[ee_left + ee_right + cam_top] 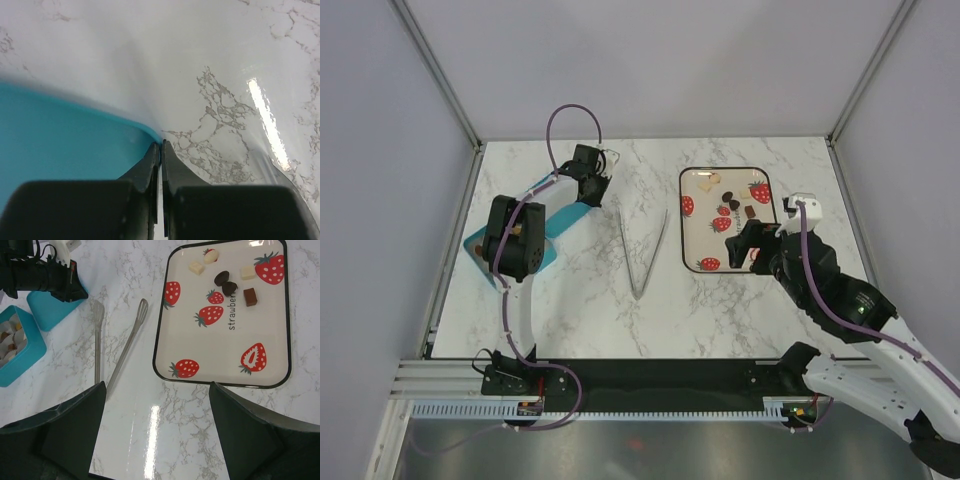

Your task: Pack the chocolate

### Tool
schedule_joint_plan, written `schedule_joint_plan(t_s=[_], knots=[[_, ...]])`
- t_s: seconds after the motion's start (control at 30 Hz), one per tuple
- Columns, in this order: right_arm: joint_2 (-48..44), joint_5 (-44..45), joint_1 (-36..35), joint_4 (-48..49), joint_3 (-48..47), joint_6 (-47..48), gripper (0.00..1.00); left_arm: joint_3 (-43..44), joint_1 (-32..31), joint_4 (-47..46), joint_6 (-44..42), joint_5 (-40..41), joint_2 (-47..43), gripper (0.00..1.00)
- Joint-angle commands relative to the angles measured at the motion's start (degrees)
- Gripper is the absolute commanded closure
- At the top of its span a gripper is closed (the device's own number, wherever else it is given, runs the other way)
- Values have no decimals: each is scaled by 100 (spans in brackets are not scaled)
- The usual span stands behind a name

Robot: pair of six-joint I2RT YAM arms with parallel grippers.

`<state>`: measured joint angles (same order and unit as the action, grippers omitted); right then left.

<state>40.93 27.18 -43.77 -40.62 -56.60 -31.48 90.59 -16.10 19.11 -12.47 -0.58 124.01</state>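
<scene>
1. Square teal open box (480,247): it sits at the left edge of the white marble-pattern table (570,310). The right wrist view shows white crinkled paper liners inside it.

2. Flat teal lid (565,215): it lies just right of the box, on the far side.

3. Left gripper (161,145): it is positioned at the corner of the lid. The jaws are drawn together to a narrow slit and the tips meet the lid's corner edge. Whether the edge is pinched between them cannot be told.

4. Long thin silver tongs (642,250): they lie flat on the table between the lid and the tray. The two arms spread towards the far side and join at the near end.

5. Cream rectangular tray with a dark rim and red strawberry prints (705,240): it lies right of the tongs.

6. The chocolate (229,287): six small pieces are grouped in the far part of the tray. They are two cream squares, one cream heart, two dark rounded pieces touching each other and one brown square.

7. Right gripper (157,385): it hovers above the tray's near edge. The jaws are spread wide and hold nothing.
</scene>
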Motion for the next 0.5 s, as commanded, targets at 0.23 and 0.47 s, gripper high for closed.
schedule_joint_plan(t_s=[0.23,0.47], knots=[[1002,-168,-35,1784,229,37,7,573,-130,479,526,-626,-1193,98],[1787,-1020,-27,3312,-246,755,7,785,-139,690,1158,-1751,-2169,98]])
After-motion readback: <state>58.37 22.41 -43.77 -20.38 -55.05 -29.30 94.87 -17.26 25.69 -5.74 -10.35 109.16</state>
